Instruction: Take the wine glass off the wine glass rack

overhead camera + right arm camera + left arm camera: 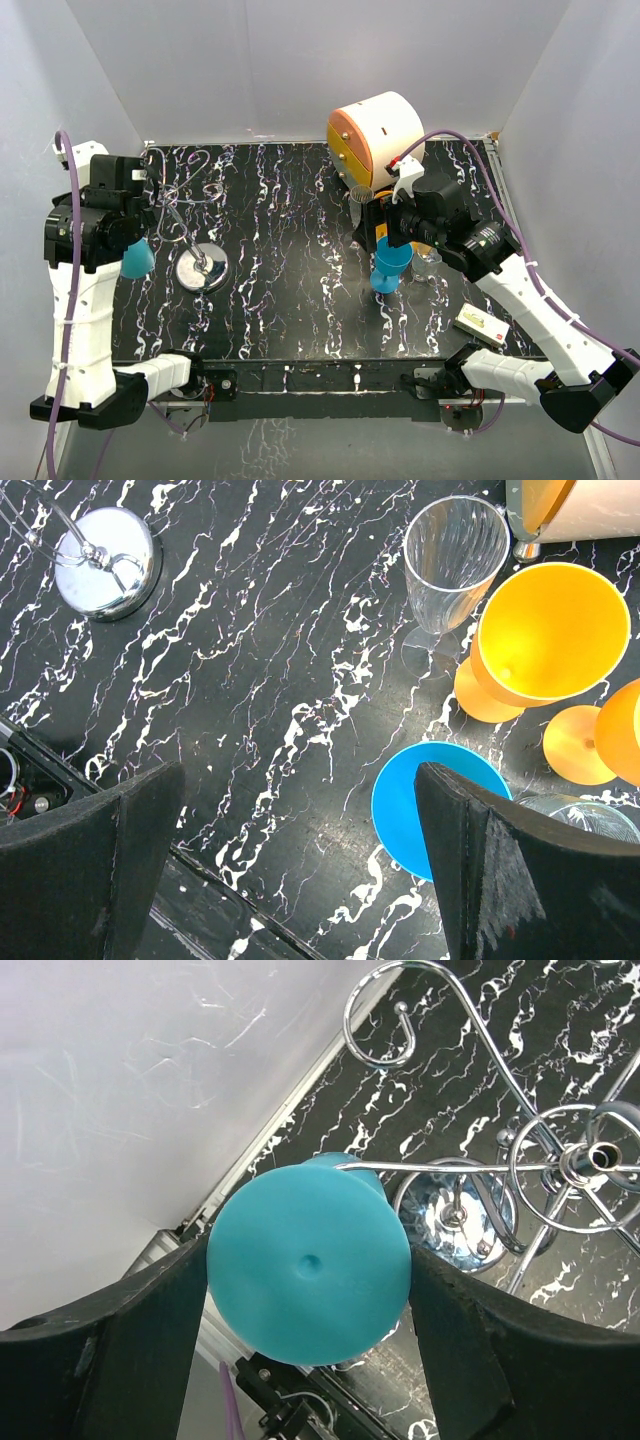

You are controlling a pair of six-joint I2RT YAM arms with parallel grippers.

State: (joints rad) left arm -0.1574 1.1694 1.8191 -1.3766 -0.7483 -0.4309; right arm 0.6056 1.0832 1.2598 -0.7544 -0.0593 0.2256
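Near the right pincer (298,780), whose jaws stand wide apart with nothing between them, a cluster of glasses stands upright on the black marbled table (280,660). They are a blue glass (420,810) at lower centre, a clear fluted glass (455,550) at the top, two orange glasses at the right, and another clear glass at the lower right. Each bowl shows only its own inner wall. The round white-and-orange drawer cabinet (590,505) sits in the upper right corner; its contents cannot be seen. In the left wrist view the teal wine glass (308,1265) fills the centre, its round foot facing the camera. The left pincer (308,1260) is clamped on it, with the black fingers (130,1350) touching the foot on both sides. The wine glass rack (590,1157) lies to the right of the frame, and one thin wire arm runs across to the glass just behind the foot. Whether the stem still hangs on that wire cannot be told. The rack's shiny disc base (455,1222) shows beyond the glass.
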